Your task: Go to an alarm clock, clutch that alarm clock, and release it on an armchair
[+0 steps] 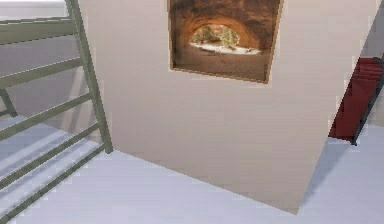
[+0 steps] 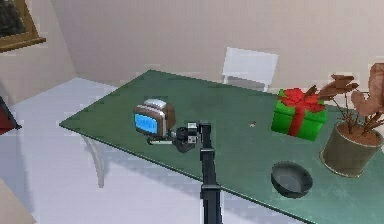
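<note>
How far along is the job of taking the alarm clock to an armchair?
Done: the robot is at the green table bearing the alarm clock. In hand: the hand is at the clock, which stands on the tabletop; whether it holds it cannot be told. Left: lifting it, reaching an armchair, releasing it there.

Light moderately bright, both views, with bands of light and shadow at left in the forward view. Forward view: near wall [image 1: 210, 125] flatly lit, floor [image 1: 150, 195] pale with soft grey shading at right. Arm side view: tabletop matte, uniformly lit.
</note>
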Controlling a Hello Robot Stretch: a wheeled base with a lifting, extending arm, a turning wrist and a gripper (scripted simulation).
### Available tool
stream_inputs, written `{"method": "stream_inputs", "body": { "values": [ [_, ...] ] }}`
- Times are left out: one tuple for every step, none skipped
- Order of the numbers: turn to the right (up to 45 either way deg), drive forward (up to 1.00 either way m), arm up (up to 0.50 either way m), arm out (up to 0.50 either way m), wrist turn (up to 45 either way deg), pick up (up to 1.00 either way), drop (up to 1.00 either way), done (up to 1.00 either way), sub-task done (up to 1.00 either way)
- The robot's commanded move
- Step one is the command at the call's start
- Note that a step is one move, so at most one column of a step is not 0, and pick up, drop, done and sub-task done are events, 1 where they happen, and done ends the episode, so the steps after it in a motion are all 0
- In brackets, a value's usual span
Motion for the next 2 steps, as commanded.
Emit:
{"method": "stream_inputs", "body": {
  "values": [
    [0.0, 0.0, 0.32, 0.0, 0.0, 0.0, 0.0, 0.0, 0.0],
    [0.0, 0.0, 0.0, 0.0, -45.0, 0.0, 0.0, 0.0, 0.0]
  ]
}}
